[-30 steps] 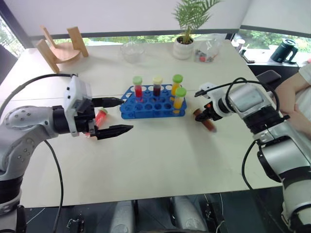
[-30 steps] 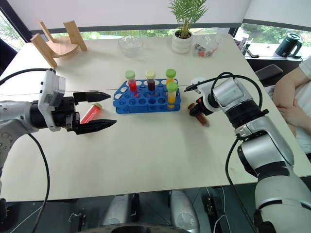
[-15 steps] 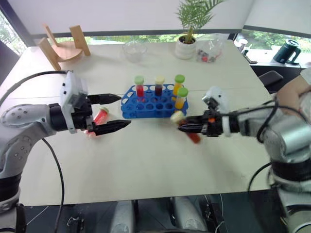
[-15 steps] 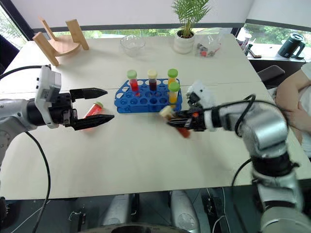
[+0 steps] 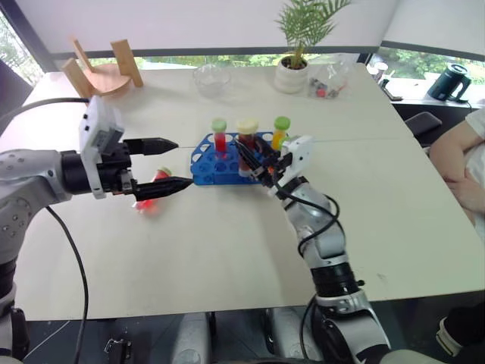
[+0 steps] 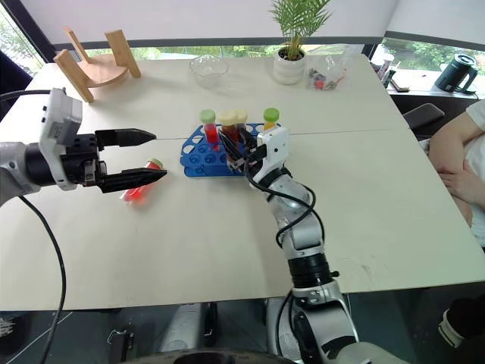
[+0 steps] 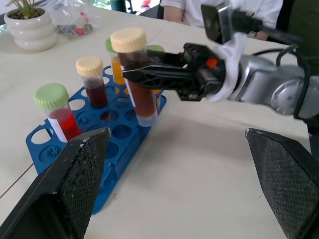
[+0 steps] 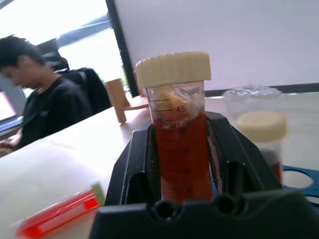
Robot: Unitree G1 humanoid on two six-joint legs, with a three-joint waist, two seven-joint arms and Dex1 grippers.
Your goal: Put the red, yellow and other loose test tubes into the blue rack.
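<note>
We are mid-placement: our right gripper (image 7: 149, 77) is clamped on the dark red-brown tube (image 7: 135, 74) and holds it upright, cream cap up, just above the blue rack (image 5: 216, 172); next we judge it must line up over a free hole and go straight down. Farther left, our left gripper (image 5: 168, 163) stands wide open and empty, well higher than the bright red tube (image 5: 154, 186), which lies flat on the table (image 5: 227, 250), green cap pointing away from us.

graduation mark "45" on dark red-brown tube (image 8: 180, 149), beneath its cream cap

Far edge of pale desk (image 5: 227, 250): curved wooden stand (image 5: 98, 72), clear glass bowl (image 5: 211, 76), potted palm in white pot (image 5: 292, 72), clear plastic bag (image 5: 327, 80).
</note>
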